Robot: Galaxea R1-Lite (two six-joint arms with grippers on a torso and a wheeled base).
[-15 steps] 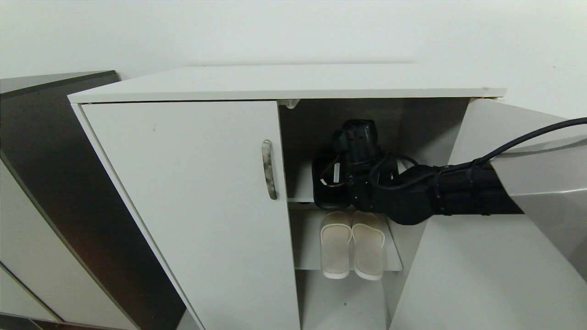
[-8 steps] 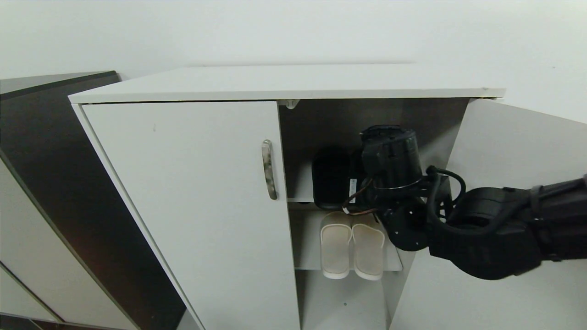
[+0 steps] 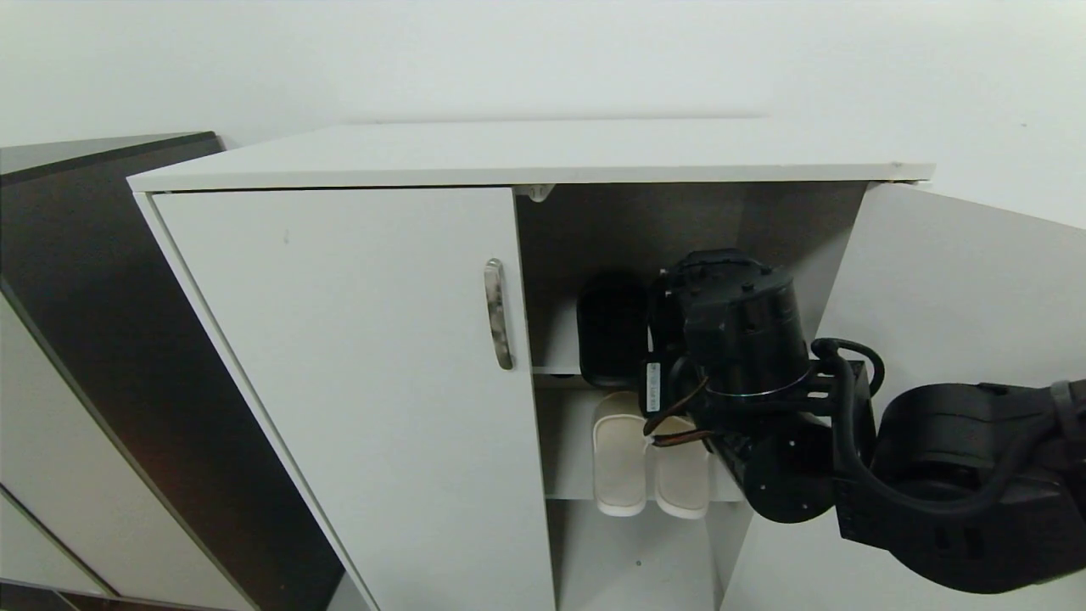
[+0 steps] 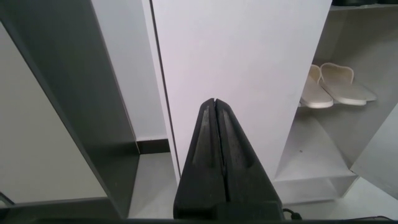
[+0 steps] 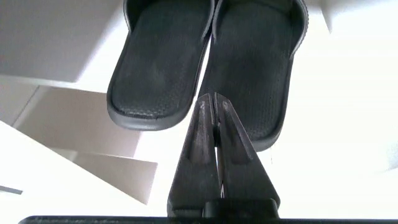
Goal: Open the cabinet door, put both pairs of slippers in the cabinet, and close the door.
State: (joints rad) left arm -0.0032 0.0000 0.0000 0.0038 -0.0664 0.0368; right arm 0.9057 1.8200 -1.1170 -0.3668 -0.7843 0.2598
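Right arm (image 3: pixel 959 475) enters from 4 o'clock, wrist bent toward the open half of the cabinet (image 3: pixel 526 153); right jaws pressed together, empty, just short of the black slippers (image 5: pixel 158 62) on the upper shelf; the wrist partly hides that pair and the white slippers (image 3: pixel 619 467) on the shelf below, at its 7 o'clock; left jaws likewise pressed together, empty, facing the shut left door (image 3: pixel 339 382); right door (image 3: pixel 950 280) stands wide at 3 o'clock.

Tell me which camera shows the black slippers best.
The right wrist view: both black slippers, close up, side by side. The head view catches one, the arm covering the other. The left wrist view faces the white slippers.
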